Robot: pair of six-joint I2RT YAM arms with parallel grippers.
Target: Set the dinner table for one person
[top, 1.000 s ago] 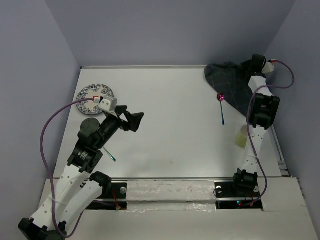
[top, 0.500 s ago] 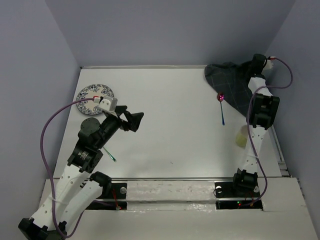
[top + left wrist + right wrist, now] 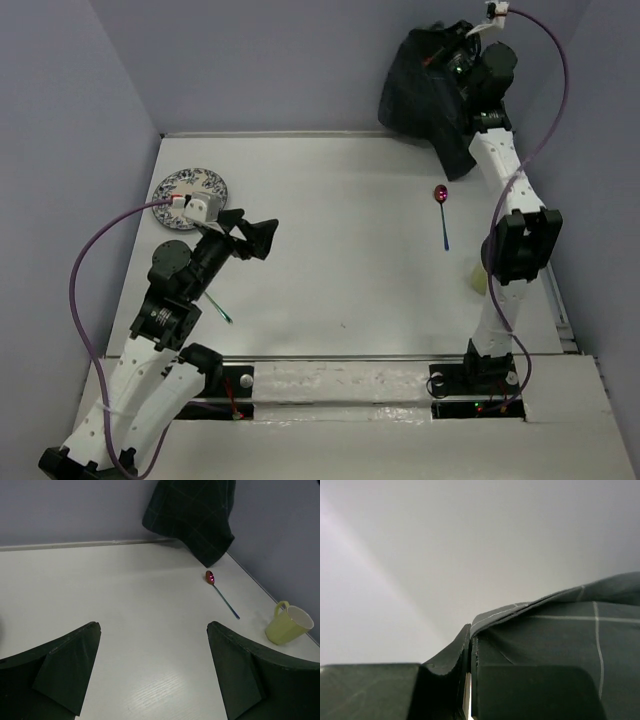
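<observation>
Above the far right corner of the large matte white counter [image 3: 330,270], the right tool [image 3: 470,650] grips a hanging dark navy grid-lined cloth [image 3: 420,95]. Nothing looks laid yet: the blue-patterned round plate [image 3: 190,188] sits at the far left edge, the red-bowled spoon [image 3: 442,215] and yellow-green mug [image 3: 289,625] near the right edge. The left tool [image 3: 152,625] gapes empty.

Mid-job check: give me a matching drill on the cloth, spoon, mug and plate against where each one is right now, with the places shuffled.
1. navy cloth
2. spoon
3. yellow-green mug
4. patterned plate

A. far left of the dinner table
B. hanging from the right gripper
C. lying flat, right of centre
D. upright near the right edge

Pairs: 1-B, 2-C, 3-D, 4-A
</observation>
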